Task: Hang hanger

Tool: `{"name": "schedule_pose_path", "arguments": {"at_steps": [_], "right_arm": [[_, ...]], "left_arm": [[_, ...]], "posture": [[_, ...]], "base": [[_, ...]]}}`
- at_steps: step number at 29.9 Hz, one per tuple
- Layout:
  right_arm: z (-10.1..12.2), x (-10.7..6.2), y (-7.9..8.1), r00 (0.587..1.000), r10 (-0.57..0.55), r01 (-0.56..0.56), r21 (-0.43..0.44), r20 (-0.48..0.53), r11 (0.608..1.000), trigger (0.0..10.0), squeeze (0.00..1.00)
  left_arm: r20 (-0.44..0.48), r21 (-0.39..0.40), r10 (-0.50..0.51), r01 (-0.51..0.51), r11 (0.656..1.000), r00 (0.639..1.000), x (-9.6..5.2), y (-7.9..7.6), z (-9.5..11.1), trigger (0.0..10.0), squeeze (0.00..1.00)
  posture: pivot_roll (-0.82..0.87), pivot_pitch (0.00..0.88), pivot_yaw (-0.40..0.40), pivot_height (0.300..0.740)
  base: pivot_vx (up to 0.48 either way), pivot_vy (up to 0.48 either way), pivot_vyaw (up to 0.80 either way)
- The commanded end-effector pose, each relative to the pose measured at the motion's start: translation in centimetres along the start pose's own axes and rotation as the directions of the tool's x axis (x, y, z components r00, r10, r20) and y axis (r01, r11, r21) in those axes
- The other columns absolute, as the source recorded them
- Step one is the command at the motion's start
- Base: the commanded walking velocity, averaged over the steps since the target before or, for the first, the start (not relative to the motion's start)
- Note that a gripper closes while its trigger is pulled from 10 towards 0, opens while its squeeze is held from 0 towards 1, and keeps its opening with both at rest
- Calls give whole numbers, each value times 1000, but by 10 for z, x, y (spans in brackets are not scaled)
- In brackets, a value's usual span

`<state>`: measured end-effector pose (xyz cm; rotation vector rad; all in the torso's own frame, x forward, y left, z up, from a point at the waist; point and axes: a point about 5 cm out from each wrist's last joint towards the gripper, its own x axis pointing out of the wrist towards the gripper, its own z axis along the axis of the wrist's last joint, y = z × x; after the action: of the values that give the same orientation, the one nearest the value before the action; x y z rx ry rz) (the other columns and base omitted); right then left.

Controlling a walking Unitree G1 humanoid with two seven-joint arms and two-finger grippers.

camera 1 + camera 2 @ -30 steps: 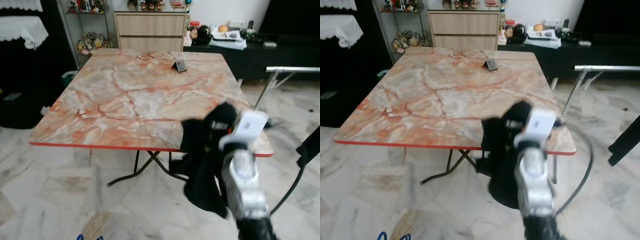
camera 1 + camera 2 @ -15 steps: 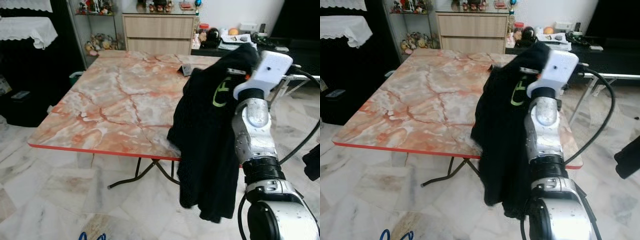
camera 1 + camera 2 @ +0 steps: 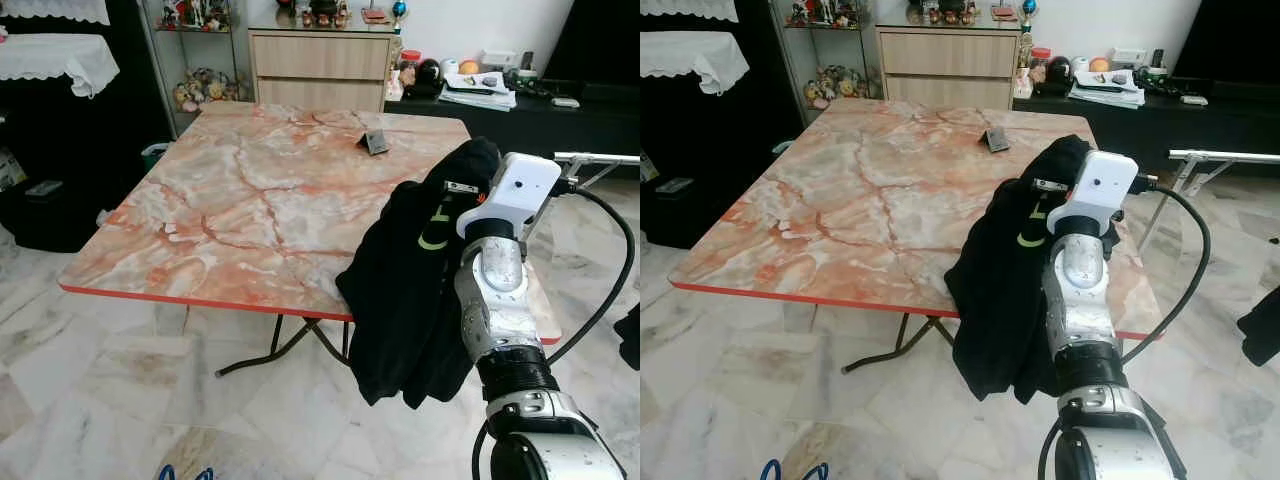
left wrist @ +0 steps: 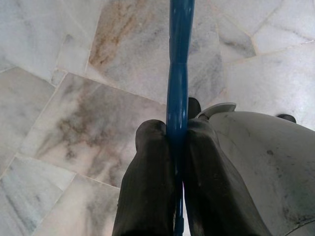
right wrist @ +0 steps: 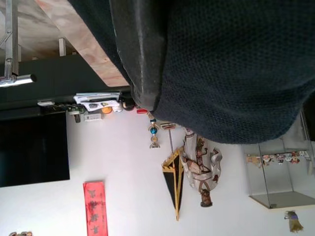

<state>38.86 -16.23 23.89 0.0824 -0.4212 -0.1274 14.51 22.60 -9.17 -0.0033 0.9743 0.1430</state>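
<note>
**Carrying garment and hanger beside the marble table**

Holding a black garment (image 3: pixel 415 275) up on my right arm; it drapes over the right gripper (image 5: pixel 142 73) and hangs in loose folds past the near edge of the marble table (image 3: pixel 250 200). The cloth buries the fingers, so I cannot tell how far apart they stand or exactly what they pinch.

Left gripper (image 4: pixel 176 147) hangs low over the floor tiles, both fingers pressed closed against a thin blue hanger (image 4: pixel 177 73) that runs out between them.

Handling, my estimate: hanger is light, rigid, probably smooth plastic, likely to twist or slide in a two-finger pinch. Best held on the straight part near the hook, hook left free for the rail. Garment is soft and limp, will sag and swing.

A metal rail (image 3: pixel 600 158) stands to my right, beyond the table; I take it as the likely hanging spot.
</note>
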Motion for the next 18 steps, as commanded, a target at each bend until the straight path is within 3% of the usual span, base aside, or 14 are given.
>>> {"name": "schedule_pose_path", "arguments": {"at_steps": [1, 8, 18], "right_arm": [[8, 3, 3, 999, 2, -2, 7, 38, 1000, 10000, 0], [7, 2, 5, 999, 5, -5, 10, 35, 1000, 10000, 0], [9, 4, 3, 999, -5, 5, 9, 43, 1000, 10000, 0]], "left_arm": [[-22, 15, 2, -1, 1000, 1000, -1, 3, -6, 10000, 0], [-22, 17, -1, 2, 1000, 1000, -1, 2, -6, 10000, 0], [-21, 20, -2, 2, 1000, 1000, -1, 2, -5, 10000, 0]], "posture": [[68, 41, 1, 740], [73, 41, 0, 740], [71, 42, -1, 740]], "base": [[0, 0, 0], [0, 0, 0], [263, 0, 0]]}}
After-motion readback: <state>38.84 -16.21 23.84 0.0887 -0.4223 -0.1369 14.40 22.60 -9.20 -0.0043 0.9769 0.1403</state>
